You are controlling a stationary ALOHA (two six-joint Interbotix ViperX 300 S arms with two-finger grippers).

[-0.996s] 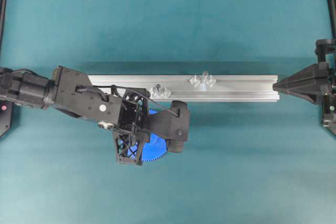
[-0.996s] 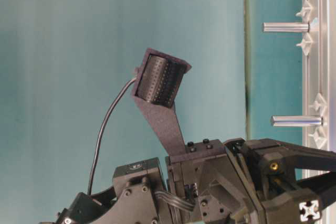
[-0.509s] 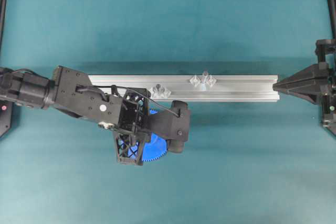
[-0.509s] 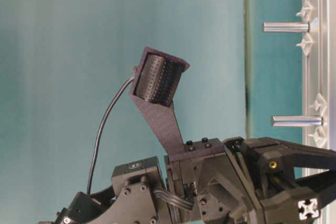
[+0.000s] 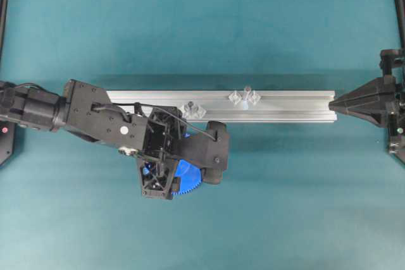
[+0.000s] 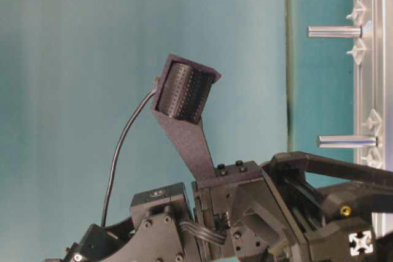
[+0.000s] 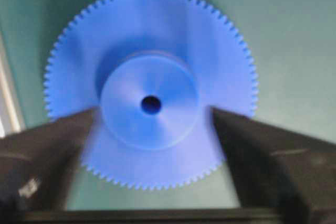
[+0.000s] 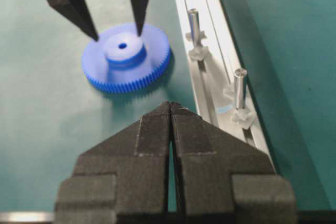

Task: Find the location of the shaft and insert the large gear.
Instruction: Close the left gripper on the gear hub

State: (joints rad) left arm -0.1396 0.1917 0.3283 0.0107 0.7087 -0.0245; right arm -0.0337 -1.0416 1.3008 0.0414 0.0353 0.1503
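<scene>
The large gear (image 7: 173,40) is a bright blue toothed disc lying flat on the teal table, partly hidden under my left arm in the overhead view (image 5: 187,179). My left gripper (image 8: 118,35) is open just above it, one finger (image 7: 52,150) on each side of the raised hub, and I cannot tell if they touch it. The shaft (image 5: 246,95) stands upright on the rail between two clear diamond pieces, close in the right wrist view (image 8: 240,85). My right gripper (image 8: 170,106) is shut and empty, pointing at the rail's right end (image 5: 333,101).
A long aluminium rail (image 5: 291,106) runs left to right across the table, just behind the gear. A second upright pin (image 5: 190,108) with clear diamond pieces stands on it, close to my left wrist. Dark frame posts (image 5: 5,4) stand at both far corners.
My left gripper's fingers have spread from shut to open around the gear's hub. The gear, the rail and my right arm have stayed where they were.
</scene>
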